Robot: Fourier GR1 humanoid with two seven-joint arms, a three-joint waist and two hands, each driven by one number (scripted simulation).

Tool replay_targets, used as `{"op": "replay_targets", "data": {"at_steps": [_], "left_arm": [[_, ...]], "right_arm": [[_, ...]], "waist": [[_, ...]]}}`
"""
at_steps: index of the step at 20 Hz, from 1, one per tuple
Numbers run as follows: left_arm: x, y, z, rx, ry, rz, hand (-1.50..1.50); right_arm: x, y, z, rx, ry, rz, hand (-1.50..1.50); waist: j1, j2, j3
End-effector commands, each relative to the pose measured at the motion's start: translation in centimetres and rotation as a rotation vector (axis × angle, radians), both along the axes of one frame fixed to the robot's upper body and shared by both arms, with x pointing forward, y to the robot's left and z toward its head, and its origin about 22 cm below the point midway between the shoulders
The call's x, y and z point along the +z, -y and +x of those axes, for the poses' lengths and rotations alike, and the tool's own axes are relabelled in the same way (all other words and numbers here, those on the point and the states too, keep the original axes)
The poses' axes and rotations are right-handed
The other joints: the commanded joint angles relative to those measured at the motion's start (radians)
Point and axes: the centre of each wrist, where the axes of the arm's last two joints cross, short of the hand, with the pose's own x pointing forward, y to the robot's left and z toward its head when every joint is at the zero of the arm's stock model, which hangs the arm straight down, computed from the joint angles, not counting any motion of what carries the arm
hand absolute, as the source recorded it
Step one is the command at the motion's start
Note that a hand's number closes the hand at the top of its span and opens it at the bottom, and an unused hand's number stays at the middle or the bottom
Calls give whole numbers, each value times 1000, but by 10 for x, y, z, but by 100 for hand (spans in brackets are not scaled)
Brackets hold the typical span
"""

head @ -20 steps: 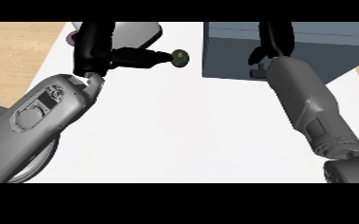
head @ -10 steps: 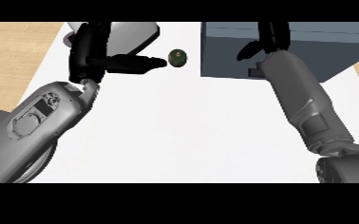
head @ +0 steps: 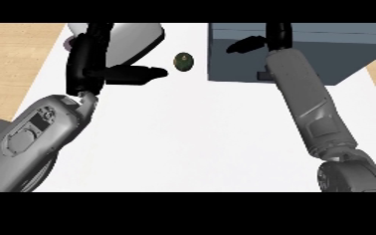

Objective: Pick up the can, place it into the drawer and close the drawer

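The can (head: 183, 61), small and dark olive, sits on the white counter (head: 198, 129) between my left hand and the drawer. My left hand (head: 92, 64) is open at the upper left, fingers pointing up and the thumb stretched right; its tip stops a little short of the can without touching it. The grey-blue drawer (head: 308, 59) fills the upper right. My right hand (head: 276, 40) is over the drawer's top, open and holding nothing, with its thumb sticking out to the left and its fingertips cut off by the view's top.
A white rounded bowl-like object (head: 136, 37) lies behind my left hand at the top left, with a small purple thing (head: 70, 43) at its left side. Wooden floor (head: 22, 55) shows beyond the counter's left edge.
My left hand's thumb has drawn back from the can, leaving a small gap. The can has barely shifted. The right arm has moved slightly to the left over the drawer.
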Motion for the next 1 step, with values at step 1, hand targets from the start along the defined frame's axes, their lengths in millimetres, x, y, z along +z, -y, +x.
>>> {"op": "replay_targets", "data": {"at_steps": [1], "left_arm": [[-14,-4,-14,6,-9,-11,-150]], "right_arm": [[8,-20,2,-7,25,160,-150]], "waist": [[3,-13,-5]]}}
